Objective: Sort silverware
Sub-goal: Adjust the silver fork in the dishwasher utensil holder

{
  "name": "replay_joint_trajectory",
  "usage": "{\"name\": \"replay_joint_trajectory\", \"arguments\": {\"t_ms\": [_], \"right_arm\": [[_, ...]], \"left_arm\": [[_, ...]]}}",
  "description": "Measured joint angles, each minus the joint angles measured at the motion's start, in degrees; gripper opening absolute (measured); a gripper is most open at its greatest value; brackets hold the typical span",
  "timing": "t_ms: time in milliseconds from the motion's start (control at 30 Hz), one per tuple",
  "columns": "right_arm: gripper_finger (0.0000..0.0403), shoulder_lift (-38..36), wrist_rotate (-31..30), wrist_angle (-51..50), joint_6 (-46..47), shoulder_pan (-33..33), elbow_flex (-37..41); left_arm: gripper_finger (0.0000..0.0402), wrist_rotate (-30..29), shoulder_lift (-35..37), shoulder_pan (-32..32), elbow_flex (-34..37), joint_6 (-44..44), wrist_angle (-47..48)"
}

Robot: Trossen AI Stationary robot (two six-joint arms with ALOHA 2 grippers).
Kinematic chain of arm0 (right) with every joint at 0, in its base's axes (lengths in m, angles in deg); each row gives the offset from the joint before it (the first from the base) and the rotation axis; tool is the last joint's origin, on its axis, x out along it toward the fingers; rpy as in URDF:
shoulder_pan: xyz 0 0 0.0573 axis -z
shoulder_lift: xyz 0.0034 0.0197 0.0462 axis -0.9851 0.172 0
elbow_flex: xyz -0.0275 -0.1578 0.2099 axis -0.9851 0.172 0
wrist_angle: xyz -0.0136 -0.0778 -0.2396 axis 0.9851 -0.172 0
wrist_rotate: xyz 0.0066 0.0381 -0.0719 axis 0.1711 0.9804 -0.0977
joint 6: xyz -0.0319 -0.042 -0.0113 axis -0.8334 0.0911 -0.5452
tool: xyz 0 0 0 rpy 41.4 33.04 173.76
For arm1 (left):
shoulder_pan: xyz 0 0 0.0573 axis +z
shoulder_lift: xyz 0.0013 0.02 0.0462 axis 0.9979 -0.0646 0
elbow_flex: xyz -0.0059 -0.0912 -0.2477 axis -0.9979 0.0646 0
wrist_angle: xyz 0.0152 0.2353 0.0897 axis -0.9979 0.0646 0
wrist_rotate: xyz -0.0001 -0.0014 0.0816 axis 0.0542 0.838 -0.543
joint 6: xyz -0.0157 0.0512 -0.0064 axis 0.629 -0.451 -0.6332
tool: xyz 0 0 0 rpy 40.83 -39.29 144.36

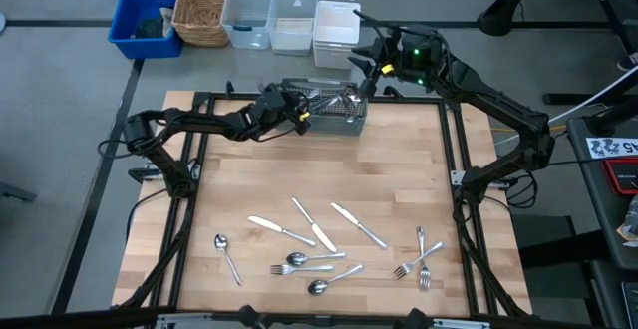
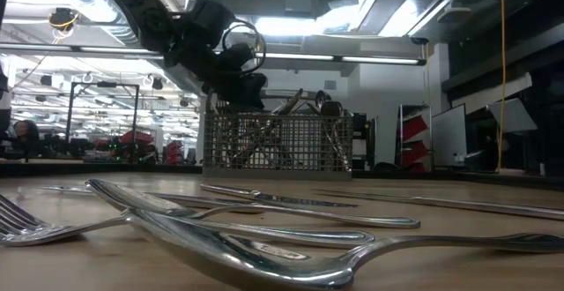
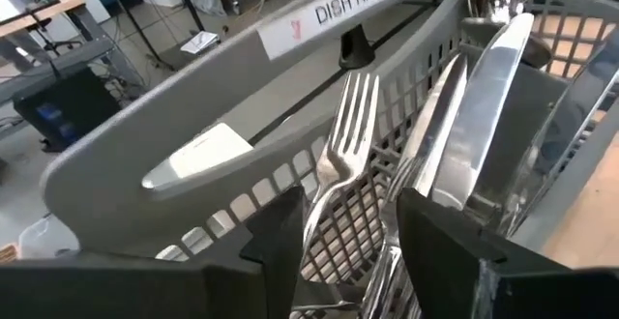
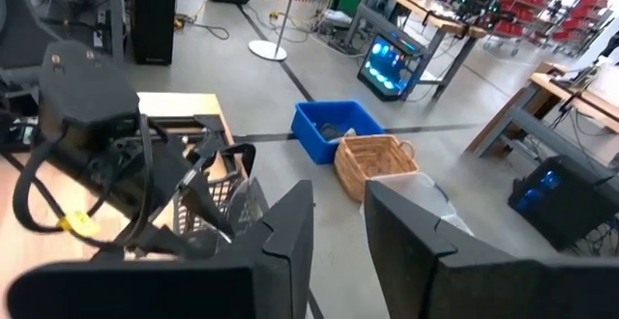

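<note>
A grey mesh basket (image 1: 334, 110) labelled "DISH RACK 2" stands at the table's far edge and holds a fork (image 3: 346, 126), knives (image 3: 488, 106) and other silverware upright. My left gripper (image 1: 299, 113) is open at the basket's left end. Its fingers (image 3: 280, 246) stand on either side of the fork's neck; I cannot tell whether they touch it. My right gripper (image 1: 361, 58) is open and empty, in the air beyond the basket's far right corner. Several knives (image 1: 314, 225), spoons (image 1: 309, 259) and forks (image 1: 424, 259) lie flat on the near half of the table.
Beyond the table's far edge stand a blue bin (image 1: 145, 20), a wicker basket (image 1: 201, 10), clear containers (image 1: 269, 15) and a white container (image 1: 336, 25). A black frame (image 1: 454, 169) runs around the table. Bare wood lies between the basket and the laid-out silverware.
</note>
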Motion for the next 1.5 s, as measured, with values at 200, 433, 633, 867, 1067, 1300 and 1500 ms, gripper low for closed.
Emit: {"name": "replay_joint_trajectory", "arguments": {"t_ms": [200,433,633,867,1067,1300,1500], "right_arm": [[0.0097,0.0,0.0,-0.9,0.0,0.0,0.0],[0.0097,0.0,0.0,-0.9,0.0,0.0,0.0],[0.0097,0.0,0.0,-0.9,0.0,0.0,0.0],[0.0097,0.0,0.0,-2.1,0.0,0.0,0.0],[0.0097,0.0,0.0,-1.9,0.0,0.0,0.0],[0.0097,0.0,0.0,-2.1,6.9,0.0,0.0],[0.0097,0.3,0.9,-2.1,24.4,0.0,2.4]], "left_arm": [[0.0153,0.1,1.8,-0.6,-0.1,-2.3,-0.3],[0.0153,0.1,2.2,-0.7,-0.1,-3.4,-0.4],[0.0153,0.0,2.2,-0.8,-0.1,-2.6,-4.1],[0.0153,0.0,2.2,-0.8,-0.2,-2.5,-8.9],[0.0153,1.3,0.7,-1.0,-0.4,-2.9,-9.2],[0.0153,1.7,1.9,-4.0,-1.3,-1.9,-8.7],[0.0153,1.2,11.2,-4.0,-1.6,4.0,-2.8]]}}
